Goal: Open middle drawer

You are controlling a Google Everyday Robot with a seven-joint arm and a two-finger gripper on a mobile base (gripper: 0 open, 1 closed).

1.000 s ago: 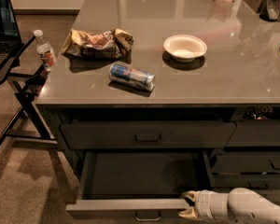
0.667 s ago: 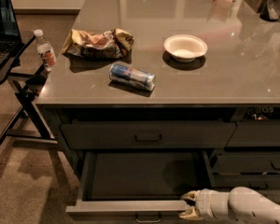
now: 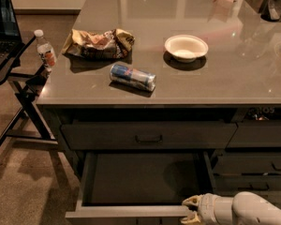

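In the camera view, the middle drawer (image 3: 140, 179) stands pulled well out of the cabinet. Its dark interior is open to sight below the shut top drawer (image 3: 103, 136), and its front lip reaches almost to the bottom edge of the frame. Against the picture of a second ago the change is small: the front lip sits a shade lower and nearer the camera, so the drawer has slid out a little more and a touch more of its floor shows. The gripper (image 3: 191, 209) has come along with it and keeps its place at the right part of the drawer's front, low in the frame, with the pale arm running off to the right.

Its two pale fingers (image 3: 192, 201) straddle the top edge of the front panel, one on the inner side and one on the outer. They are easing off that edge, at the drawer front rather than its centre handle, which I cannot see from here.

On the countertop (image 3: 234, 74) nothing has shifted. The drink can (image 3: 132, 77) lies on its side, the white bowl (image 3: 186, 47) sits beyond it, and the crumpled snack bag (image 3: 98, 43) lies near the left corner. A water bottle (image 3: 45, 49) stands on the side stand, just left of the counter.

For the task, I judge the pull to be all but done — the drawer is plainly open and the last movement is only a slow tail of travel. What remains is likely to let go of the panel and draw the arm clear without nudging the drawer back in.
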